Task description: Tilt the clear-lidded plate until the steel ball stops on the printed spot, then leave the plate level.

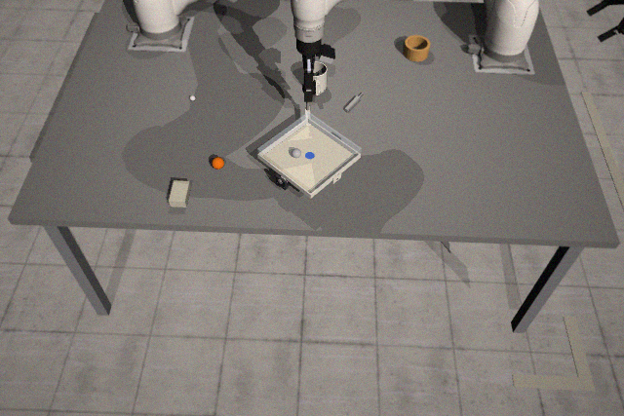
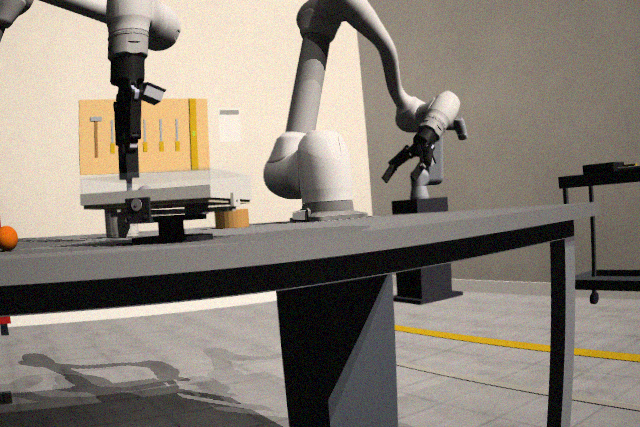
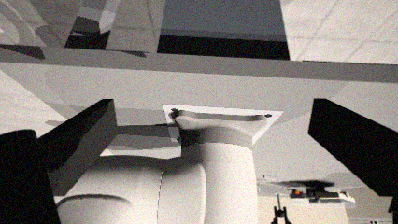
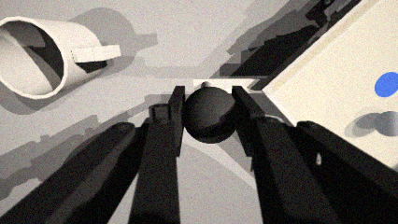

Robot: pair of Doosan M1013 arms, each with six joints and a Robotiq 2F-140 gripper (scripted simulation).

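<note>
The clear-lidded plate [image 1: 347, 165] [image 2: 175, 195] [image 4: 299, 61] stands on a black mount, one corner toward the right arm. I cannot tell whether it is exactly level. The steel ball [image 1: 295, 153] [image 4: 389, 123] is inside, apart from the blue printed spot [image 1: 309, 155] [image 4: 388, 84], a little to its left in the top view. My right gripper [image 1: 307, 98] [image 2: 129, 174] is shut on a black round knob [image 4: 210, 117] at the plate's corner. My left gripper [image 1: 597, 25] [image 2: 401, 175] [image 3: 212, 117] is open and empty, far from the plate beyond the table's edge.
A white mug [image 1: 322, 81] [image 4: 84, 37] stands close behind the right gripper. A small grey cylinder [image 1: 352, 102] and an orange-brown cup [image 1: 416, 54] are to its right. An orange ball [image 1: 217, 163], a beige block [image 1: 178, 193] and a small white ball [image 1: 191, 97] lie left of the plate.
</note>
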